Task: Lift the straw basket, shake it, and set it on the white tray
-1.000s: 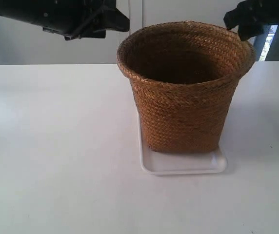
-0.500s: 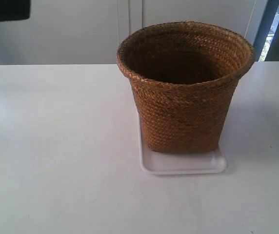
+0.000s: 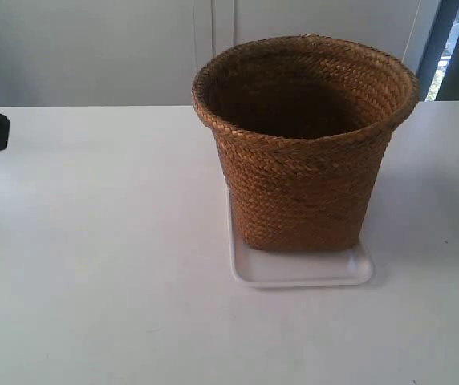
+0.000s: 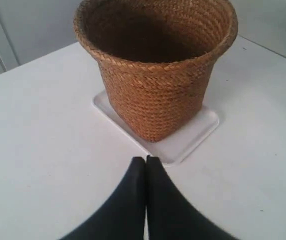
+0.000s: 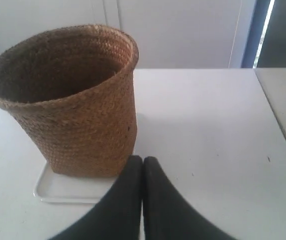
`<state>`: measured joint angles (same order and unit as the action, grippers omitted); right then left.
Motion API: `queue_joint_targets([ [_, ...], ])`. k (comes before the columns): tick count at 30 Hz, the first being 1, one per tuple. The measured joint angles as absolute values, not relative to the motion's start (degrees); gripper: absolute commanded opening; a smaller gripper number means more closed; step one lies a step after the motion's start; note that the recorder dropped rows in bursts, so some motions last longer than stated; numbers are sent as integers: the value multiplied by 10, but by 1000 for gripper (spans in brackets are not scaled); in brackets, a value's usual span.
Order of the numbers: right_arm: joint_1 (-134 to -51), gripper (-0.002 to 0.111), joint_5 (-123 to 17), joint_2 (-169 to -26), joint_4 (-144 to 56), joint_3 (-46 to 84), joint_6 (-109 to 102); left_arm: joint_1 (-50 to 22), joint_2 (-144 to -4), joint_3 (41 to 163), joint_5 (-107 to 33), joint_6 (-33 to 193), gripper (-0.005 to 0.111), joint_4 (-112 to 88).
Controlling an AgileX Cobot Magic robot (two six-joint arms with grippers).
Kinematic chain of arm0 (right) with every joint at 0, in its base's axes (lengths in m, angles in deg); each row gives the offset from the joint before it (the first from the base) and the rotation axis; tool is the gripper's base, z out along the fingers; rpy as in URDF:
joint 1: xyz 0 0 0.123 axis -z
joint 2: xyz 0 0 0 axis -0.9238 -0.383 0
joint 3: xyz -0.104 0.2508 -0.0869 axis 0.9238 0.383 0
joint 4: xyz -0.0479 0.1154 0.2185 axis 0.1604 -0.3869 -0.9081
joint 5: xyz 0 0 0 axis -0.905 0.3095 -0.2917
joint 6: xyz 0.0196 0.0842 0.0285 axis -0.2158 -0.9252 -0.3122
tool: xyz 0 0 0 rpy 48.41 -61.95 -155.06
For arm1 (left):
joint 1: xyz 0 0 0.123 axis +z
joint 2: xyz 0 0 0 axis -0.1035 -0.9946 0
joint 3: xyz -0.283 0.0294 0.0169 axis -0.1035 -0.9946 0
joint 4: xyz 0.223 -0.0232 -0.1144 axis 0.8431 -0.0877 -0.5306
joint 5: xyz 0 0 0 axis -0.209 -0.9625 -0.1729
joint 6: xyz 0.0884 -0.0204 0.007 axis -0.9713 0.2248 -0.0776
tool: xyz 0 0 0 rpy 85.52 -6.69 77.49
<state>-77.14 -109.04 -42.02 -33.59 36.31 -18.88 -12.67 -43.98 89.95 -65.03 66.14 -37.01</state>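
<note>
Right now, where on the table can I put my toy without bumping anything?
The wide bare table between the white tray and the exterior view's left edge is free, and the strip in front of the tray too. The tray is crowded: the straw basket covers nearly all of it.

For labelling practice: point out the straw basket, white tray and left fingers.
straw basket (image 3: 306,192): exterior view, front wall.
white tray (image 3: 302,277): exterior view, front rim.
left fingers (image 4: 128,200): left wrist view, both fingers.

Exterior: slightly above, close on basket (image 3: 303,176). Wrist views: low over table (image 4: 33,150), both facing same basket and tray (image 5: 63,191).
</note>
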Motion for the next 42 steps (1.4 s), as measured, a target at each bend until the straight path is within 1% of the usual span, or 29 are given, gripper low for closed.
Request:
queue_joint_targets([
  [5,-771,0,-1054,-414,-335,422,-190,-127,-394,835,-562,657,0,-369],
  [10,-771,0,-1054,-414,-334,504,-193,-127,-350,769,-529,651,0,-369],
  [14,-771,0,-1045,-415,-334,529,-194,-127,-337,730,-517,650,0,-369],
  [34,-771,0,-1031,-415,-352,530,-243,-127,-335,725,-517,647,0,-367],
  [42,-771,0,-1031,-415,-352,530,-243,-127,-332,725,-517,514,0,-251],
])
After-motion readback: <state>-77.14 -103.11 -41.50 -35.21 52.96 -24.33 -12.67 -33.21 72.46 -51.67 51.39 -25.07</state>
